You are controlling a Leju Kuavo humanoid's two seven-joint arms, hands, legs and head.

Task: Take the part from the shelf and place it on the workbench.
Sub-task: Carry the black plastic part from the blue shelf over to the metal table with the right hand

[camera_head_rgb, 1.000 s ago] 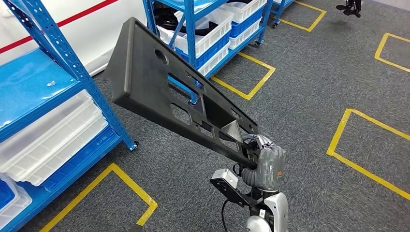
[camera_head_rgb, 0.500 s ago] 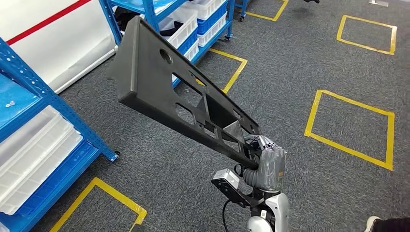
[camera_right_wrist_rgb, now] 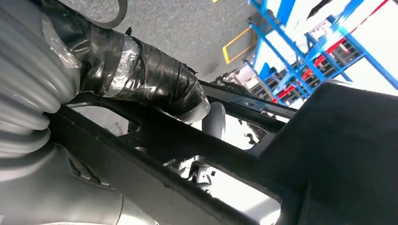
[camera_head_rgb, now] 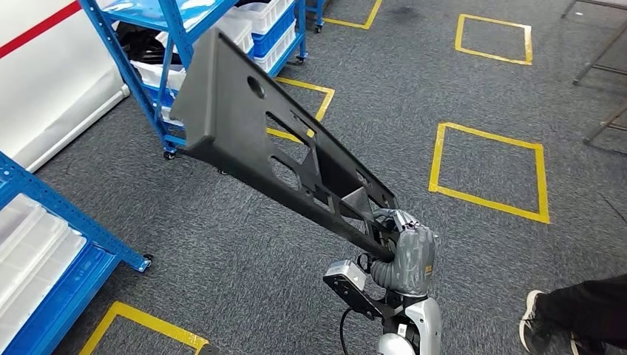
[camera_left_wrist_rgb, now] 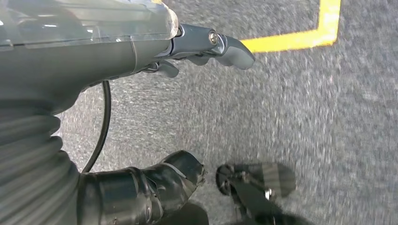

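Note:
The part is a long dark grey plastic panel with several cut-outs, held up slanting over the carpet in the head view. My right hand grips its narrow near end; the wide end points away to the left, toward the blue racks. In the right wrist view the taped thumb lies over a rib of the part. My left hand hangs above the carpet with its fingers apart and nothing in it.
A blue rack with white bins stands at the back left, and another blue shelf is at the near left. Yellow squares mark the grey carpet. A person's leg and shoe are at the near right. Metal legs stand far right.
The whole view has turned: racks and floor marks have slid left across the picture. A person's leg has come into view at the near right. The part stays in my right hand as before.

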